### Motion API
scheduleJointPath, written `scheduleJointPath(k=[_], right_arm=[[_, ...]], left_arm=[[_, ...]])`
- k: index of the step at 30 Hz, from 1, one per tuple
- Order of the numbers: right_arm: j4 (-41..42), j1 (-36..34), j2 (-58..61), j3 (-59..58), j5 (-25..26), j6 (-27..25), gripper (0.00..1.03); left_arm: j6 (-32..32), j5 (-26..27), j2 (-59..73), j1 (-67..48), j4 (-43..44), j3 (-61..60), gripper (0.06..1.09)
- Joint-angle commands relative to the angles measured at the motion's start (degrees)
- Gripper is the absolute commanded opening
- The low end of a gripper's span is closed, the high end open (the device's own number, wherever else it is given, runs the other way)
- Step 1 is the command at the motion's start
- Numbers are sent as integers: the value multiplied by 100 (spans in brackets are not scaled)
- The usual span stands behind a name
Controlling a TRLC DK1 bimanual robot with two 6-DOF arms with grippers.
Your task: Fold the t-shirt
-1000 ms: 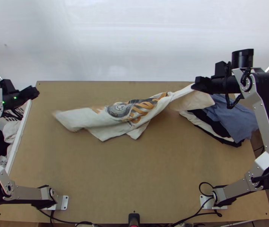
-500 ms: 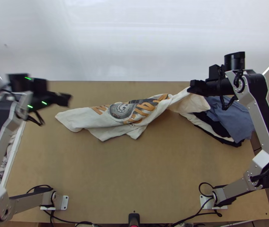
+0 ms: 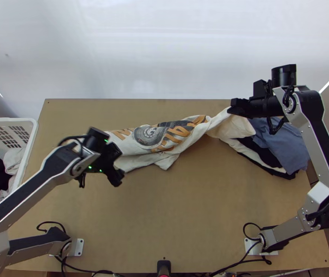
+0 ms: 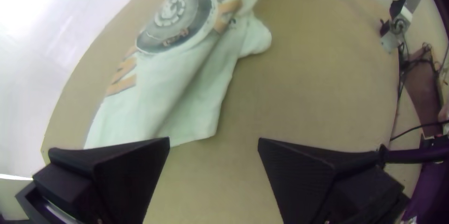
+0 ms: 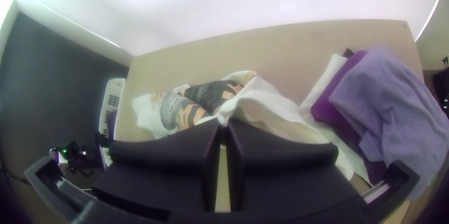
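- Currently, the t-shirt (image 3: pixel 150 136) is lying bunched beside the clothes pile (image 3: pixel 282 138), probably handling light, soft and floppy.
- The left gripper (image 4: pixel 213 139) is hanging open, well apart from the pile.
- The right gripper (image 5: pixel 223 123) is pinching the shirt beside the pile.
- The loose corner (image 4: pixel 208 128), away from the pile, is likely offering good grip.

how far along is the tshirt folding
Done: the white printed t-shirt is out on the table. In hand: the right claw is shut on one end of it, and the left claw is open near the other. Left: probably spreading it flat, then every fold, since it lies bunched.
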Motion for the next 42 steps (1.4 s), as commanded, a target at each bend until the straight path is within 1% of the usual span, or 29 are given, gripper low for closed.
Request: scheduleJointPath(k=[1, 2, 4, 5, 6, 17, 29, 30, 31, 32, 33, 37, 40, 42], right_arm=[[51, -2, 5, -39, 0, 7, 3], [69, -2, 14, -48, 0, 7, 3], [95, 16, 31, -48, 0, 25, 3], [113, 25, 49, -48, 0, 25, 3], [139, 42, 49, -48, 0, 34, 3], [183, 86, 84, -65, 9, 43, 3], [200, 60, 84, -144, 9, 16, 3], [200, 60, 84, -144, 9, 16, 3], [200, 60, 75, -153, 9, 16, 3], [200, 69, 75, -153, 9, 16, 3], [209, 78, 75, -162, 9, 16, 3], [218, 86, 75, -180, 9, 16, 3], [244, 78, 75, -180, 9, 16, 3], [244, 60, 75, -180, 9, 7, 3]], left_arm=[[388, -378, 353, -406, 100, -432, 97], [414, -386, 397, -415, 179, -485, 97], [441, -378, 511, -432, 240, -564, 86], [458, -378, 564, -432, 425, -625, 81], [467, -378, 616, -432, 469, -652, 80], [441, -378, 1205, -467, 979, -661, 80], [520, -378, 1601, -423, 1295, -669, 80], [520, -378, 1610, -415, 1339, -669, 69], [511, -369, 1618, -397, 1480, -687, 52], [511, -369, 1610, -380, 1708, -713, 28], [493, -378, 1618, -362, 1954, -731, 8], [608, -378, 1829, -318, 2007, -625, 9], [502, -369, 1785, -160, 2016, -494, 9], [423, -272, 1601, -46, 1902, -335, 9]])
